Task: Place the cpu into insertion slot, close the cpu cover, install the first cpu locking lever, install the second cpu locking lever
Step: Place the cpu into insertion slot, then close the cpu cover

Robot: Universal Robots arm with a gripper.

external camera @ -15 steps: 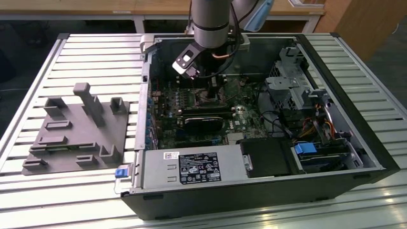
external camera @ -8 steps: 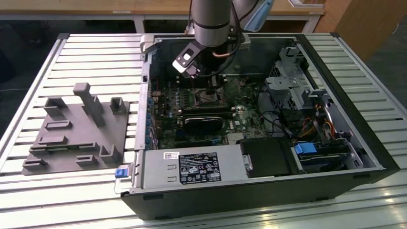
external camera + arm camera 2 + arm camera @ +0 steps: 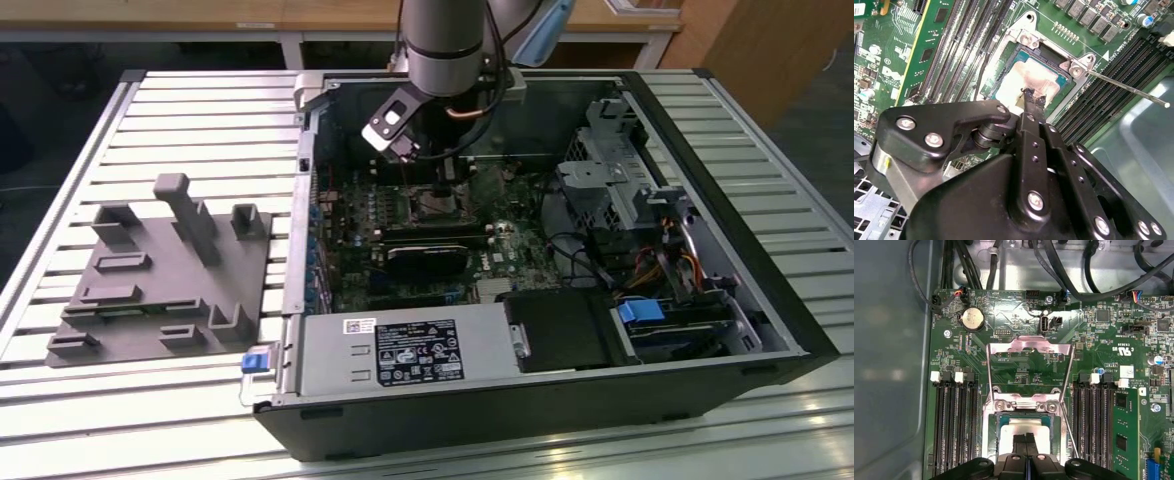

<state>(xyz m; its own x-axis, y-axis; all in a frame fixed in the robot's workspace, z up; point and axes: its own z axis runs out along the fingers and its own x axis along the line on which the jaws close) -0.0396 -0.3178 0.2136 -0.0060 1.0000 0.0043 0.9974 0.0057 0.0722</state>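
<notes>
- we saw the gripper (image 3: 1031,96) low inside the computer case (image 3: 747,330), over the far part of the board. its two fingers were drawn into a narrow tip with nothing pinched between them.
- the cpu (image 3: 1024,79) lay pale side up in the insertion slot (image 3: 988,440), right under that tip. we could not tell whether the tip touched its top or hung just above it.
- the cpu cover (image 3: 1029,346) stood flipped open beyond the slot, and a thin locking lever (image 3: 1126,86) stuck out free beside it, so we judged the work to be at seating the chip.
- to do this well, we thought the chip had to sit flat and square inside the metal rim, with no corner riding up.
- any push had to be light and straight down, since the contacts beneath would likely bend easily.
- drawing away had to be straight up, clear of the memory slots (image 3: 954,425) on either side.
</notes>
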